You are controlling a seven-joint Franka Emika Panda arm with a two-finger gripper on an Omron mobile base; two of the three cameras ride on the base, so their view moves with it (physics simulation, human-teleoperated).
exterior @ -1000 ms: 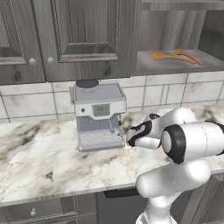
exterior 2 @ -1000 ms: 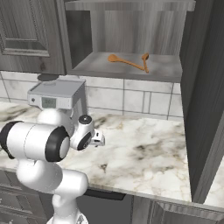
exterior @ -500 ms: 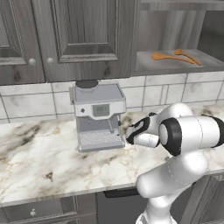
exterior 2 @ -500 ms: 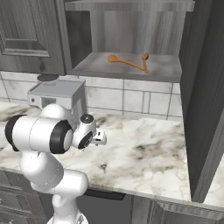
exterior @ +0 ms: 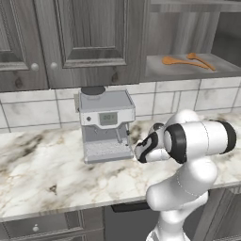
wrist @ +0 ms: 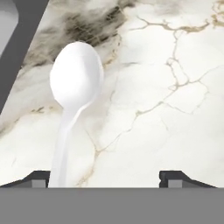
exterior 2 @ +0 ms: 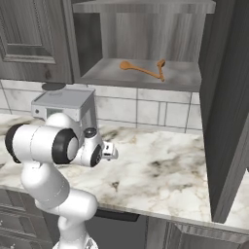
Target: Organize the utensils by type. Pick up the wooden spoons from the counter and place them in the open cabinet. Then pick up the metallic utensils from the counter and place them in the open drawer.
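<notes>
Your arm rises from the lower right of the left base view, folds at a big white elbow and doubles back toward frame centre, so the gripper (exterior: 141,153) sits low over the counter (exterior: 42,169), just right of the grey coffee machine (exterior: 104,124). In the right base view the same fold shows at left centre, with the gripper (exterior 2: 111,152) reaching right over the marble. Through the hand view the two finger tips (wrist: 37,178) stand spread wide at the bottom corners, nothing pinched between them. A pale shiny spoon (wrist: 72,100) lies on the marble in the left half of that frame, bowl toward the top, handle running down to the bottom edge just inside the left tip; whether the handle touches that tip is hard to judge from this angle. A dark grey slanted edge (wrist: 22,48) crosses the upper left corner of the hand view. Both wooden spoons (exterior 2: 143,70) lie on the shelf of the open cabinet (exterior 2: 141,78), at the upper right of the left base view and top centre of the right one, their handle ends meeting.
</notes>
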